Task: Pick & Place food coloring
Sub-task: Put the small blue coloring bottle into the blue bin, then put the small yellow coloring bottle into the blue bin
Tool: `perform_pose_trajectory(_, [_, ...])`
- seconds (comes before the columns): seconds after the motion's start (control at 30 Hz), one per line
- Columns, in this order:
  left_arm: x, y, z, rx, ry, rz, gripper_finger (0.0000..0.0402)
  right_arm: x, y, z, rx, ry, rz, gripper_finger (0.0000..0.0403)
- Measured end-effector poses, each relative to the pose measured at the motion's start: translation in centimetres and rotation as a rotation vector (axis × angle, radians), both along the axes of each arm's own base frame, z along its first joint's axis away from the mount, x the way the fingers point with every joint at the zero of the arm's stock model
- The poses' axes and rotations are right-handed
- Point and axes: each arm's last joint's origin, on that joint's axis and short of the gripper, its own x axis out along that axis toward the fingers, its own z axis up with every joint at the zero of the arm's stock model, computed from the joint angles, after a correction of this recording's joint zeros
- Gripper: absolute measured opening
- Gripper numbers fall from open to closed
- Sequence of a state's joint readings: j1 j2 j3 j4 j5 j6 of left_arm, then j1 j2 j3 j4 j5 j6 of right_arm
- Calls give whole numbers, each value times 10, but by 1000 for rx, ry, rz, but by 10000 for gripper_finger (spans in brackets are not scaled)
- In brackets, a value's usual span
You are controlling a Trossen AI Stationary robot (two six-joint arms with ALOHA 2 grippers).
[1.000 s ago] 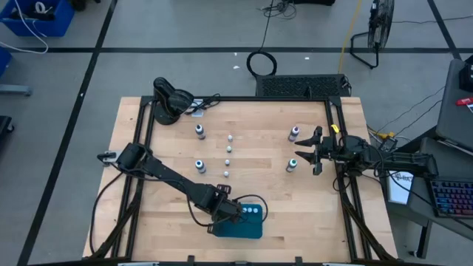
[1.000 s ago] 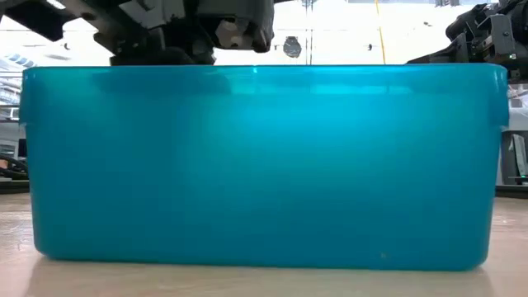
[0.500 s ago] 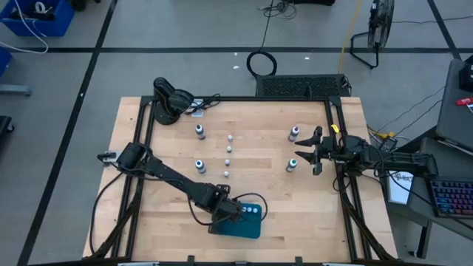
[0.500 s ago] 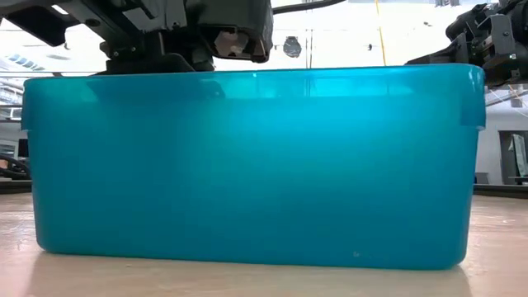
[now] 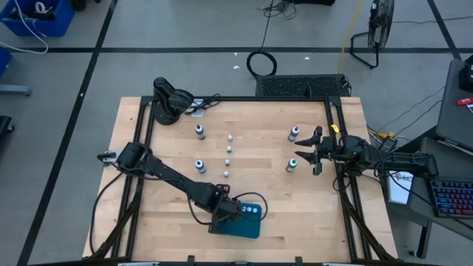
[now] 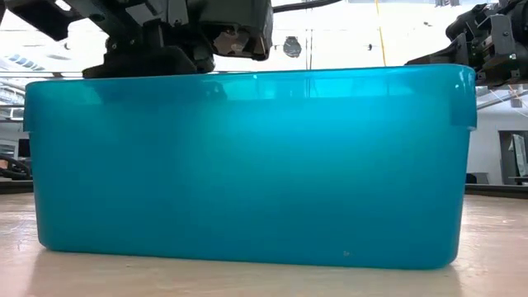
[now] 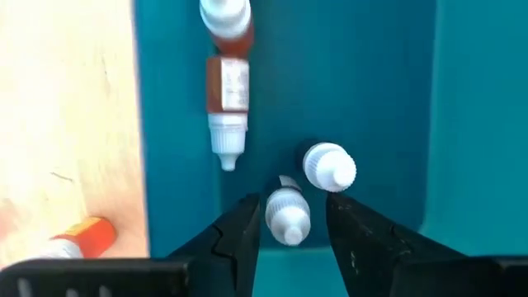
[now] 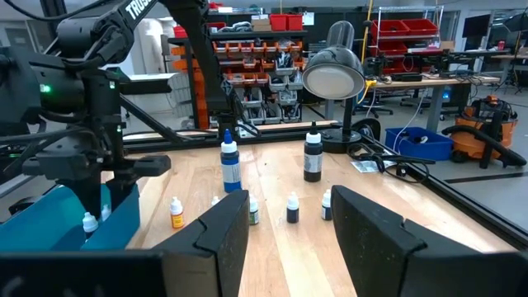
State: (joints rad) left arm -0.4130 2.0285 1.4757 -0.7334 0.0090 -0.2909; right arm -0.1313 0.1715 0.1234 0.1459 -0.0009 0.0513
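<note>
Nearest the low camera, a translucent teal plastic rectangular bin (image 6: pixel 247 165) sat on the pale wooden plank worktop (image 5: pixel 295 207), close to its front edge. The left claw (image 7: pixel 290 235) hung inside it, its fingers slightly spread around a tiny white-capped dropper bottle (image 7: pixel 288 216) without clearly pinching it. Just beside that one lay a second tiny white-capped bottle (image 7: pixel 330 167), and further along the bin floor a brown-bodied dropper bottle with a white tip (image 7: pixel 227 107). An orange little bottle (image 7: pixel 82 236) stood on the wood outside the bin wall.

Toward the middle of the worktop a short row of tiny whitish bottles (image 5: pixel 228 155) stood, flanked by a blue-bodied and a black-bodied white-topped bottle (image 5: pixel 199 131) on the left arm's side and a green-bodied (image 5: pixel 293 164) and a purple-bodied bottle (image 5: pixel 294 133) on the right arm's. The right claw (image 5: pixel 309 154) waited near those two, fingers spread and holding nothing.

At the far edge stood a black desk lamp (image 5: pixel 168 100). Beyond lay grey floor, a coiled black cable (image 5: pixel 261 63), and shelving with red bins (image 8: pixel 289 21).
</note>
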Motion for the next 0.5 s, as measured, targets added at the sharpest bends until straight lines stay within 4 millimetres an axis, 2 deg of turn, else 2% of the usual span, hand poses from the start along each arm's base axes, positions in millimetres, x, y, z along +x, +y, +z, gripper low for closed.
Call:
perform_pose_trajectory(0.37, [5, 5, 20, 9, -31, -52, 145, 0, 0, 0, 0, -1, 0, 160])
perform_pose_trajectory(0.5, [4, 14, 28, 33, 3, -63, 145, 0, 0, 0, 0, -1, 0, 160])
